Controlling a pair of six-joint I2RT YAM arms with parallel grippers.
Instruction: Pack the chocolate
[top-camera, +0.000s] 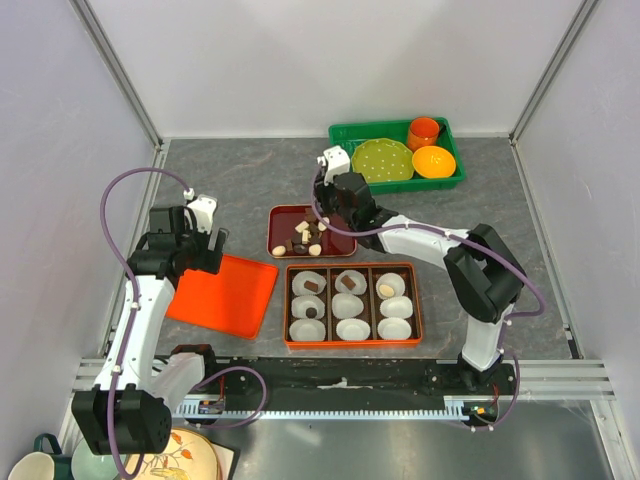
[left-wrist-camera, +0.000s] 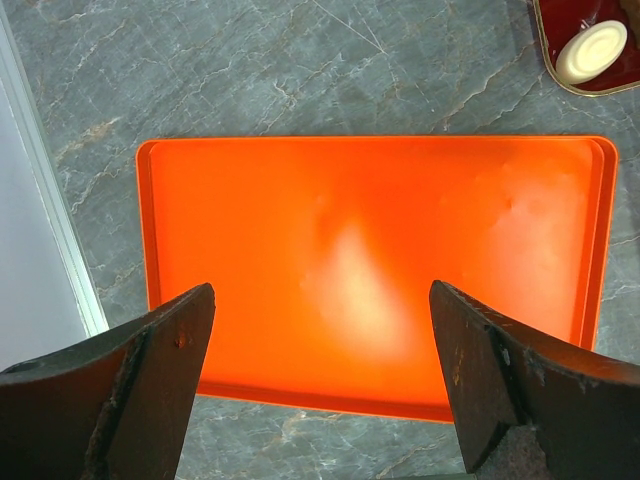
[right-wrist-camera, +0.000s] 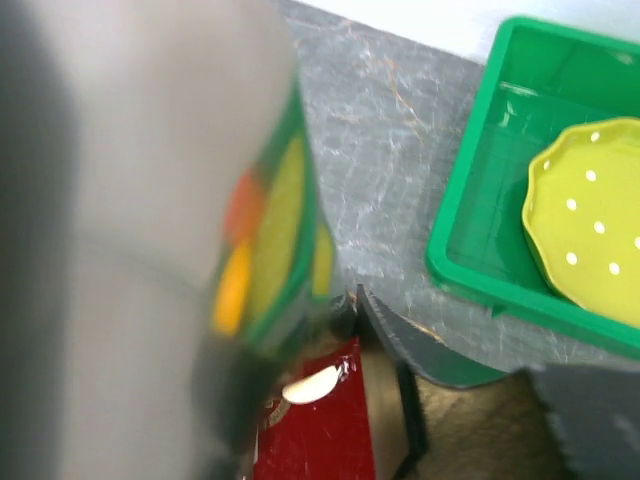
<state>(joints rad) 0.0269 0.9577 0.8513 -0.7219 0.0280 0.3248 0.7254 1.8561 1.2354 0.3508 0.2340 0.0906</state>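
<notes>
Loose chocolates, dark cubes and cream ovals, lie on a dark red tray. An orange box holds nine white paper cups; some hold a chocolate. My right gripper is well above the red tray's far right corner. In the blurred right wrist view its tips are part open, with a cream oval on the tray beside them. My left gripper is open and empty above a flat orange lid. A cream oval shows at the top right there.
A green bin at the back holds a yellow plate, an orange cup and an orange bowl. The bin lies just past the right gripper. Grey walls close three sides.
</notes>
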